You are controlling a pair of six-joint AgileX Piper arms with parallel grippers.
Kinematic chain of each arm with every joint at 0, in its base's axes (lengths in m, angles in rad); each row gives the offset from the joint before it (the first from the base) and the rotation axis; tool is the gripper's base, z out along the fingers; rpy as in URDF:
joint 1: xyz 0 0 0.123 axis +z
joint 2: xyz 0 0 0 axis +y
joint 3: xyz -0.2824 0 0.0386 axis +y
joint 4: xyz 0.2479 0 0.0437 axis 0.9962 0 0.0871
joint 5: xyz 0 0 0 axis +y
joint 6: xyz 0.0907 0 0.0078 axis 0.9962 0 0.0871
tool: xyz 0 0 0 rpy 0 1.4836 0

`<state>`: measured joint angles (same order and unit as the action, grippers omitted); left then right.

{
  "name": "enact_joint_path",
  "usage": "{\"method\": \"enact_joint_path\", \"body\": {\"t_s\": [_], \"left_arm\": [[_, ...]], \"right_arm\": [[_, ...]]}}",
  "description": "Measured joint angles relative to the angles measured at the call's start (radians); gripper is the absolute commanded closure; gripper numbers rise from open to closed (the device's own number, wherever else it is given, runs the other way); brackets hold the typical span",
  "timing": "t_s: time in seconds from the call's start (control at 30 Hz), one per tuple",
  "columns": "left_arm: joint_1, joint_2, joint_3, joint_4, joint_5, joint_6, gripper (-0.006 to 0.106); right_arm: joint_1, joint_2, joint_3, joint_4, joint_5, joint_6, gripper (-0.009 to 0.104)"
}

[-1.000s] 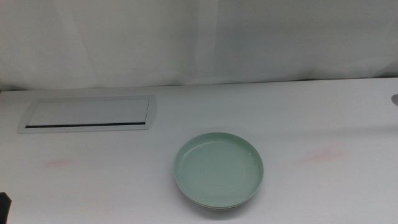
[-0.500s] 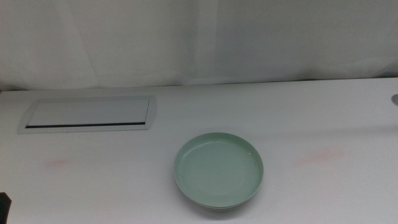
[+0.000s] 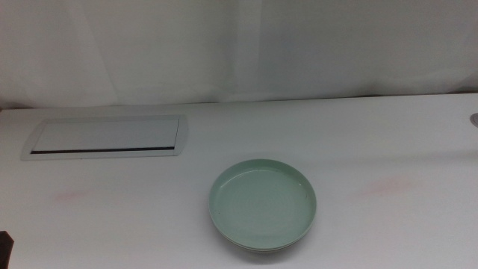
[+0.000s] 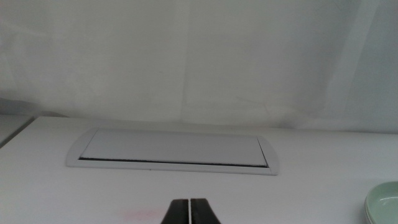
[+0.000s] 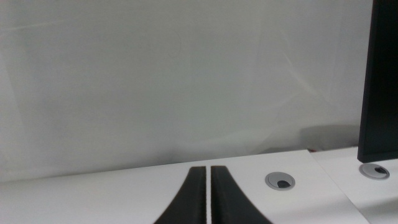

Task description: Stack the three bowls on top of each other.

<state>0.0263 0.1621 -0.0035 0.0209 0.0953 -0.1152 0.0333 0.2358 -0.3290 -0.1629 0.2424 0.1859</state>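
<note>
A pale mint green bowl (image 3: 263,203) sits in the middle of the table, on top of a stack. Thin pale rims of the bowls (image 3: 261,251) beneath it show along its near edge; their colours are too faint to tell. The stack's edge also shows in the left wrist view as the green bowl (image 4: 382,202). My left gripper (image 4: 189,210) is shut and empty, low over the table's left front, far from the stack. My right gripper (image 5: 208,186) is shut and empty, off to the right and facing the back wall; it is out of the middle view.
A flat white panel with a dark slot (image 3: 104,137) lies at the back left. Two round cable grommets (image 5: 280,181) and a dark upright screen edge (image 5: 380,81) are near the right gripper. A white curtain closes the back.
The dark tip of the left arm at the bottom left corner of the middle view has not moved. The stack has not moved.
</note>
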Motion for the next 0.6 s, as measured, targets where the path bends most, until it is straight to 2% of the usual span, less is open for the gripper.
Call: {"method": "enact_joint_path", "body": {"t_s": [0.17,0.37,0.6], "left_arm": [[0.000,0.000,0.000,0.000,0.000,0.000,0.103],[0.000,0.000,0.000,0.000,0.000,0.000,0.103],[0.000,0.000,0.000,0.000,0.000,0.000,0.103]], "right_arm": [[0.000,-0.099,0.143,-0.010,-0.095,0.000,0.098],[0.000,-0.220,0.236,-0.010,-0.106,0.000,0.098],[0.000,-0.231,0.305,-0.010,-0.111,-0.002,0.098]]}}
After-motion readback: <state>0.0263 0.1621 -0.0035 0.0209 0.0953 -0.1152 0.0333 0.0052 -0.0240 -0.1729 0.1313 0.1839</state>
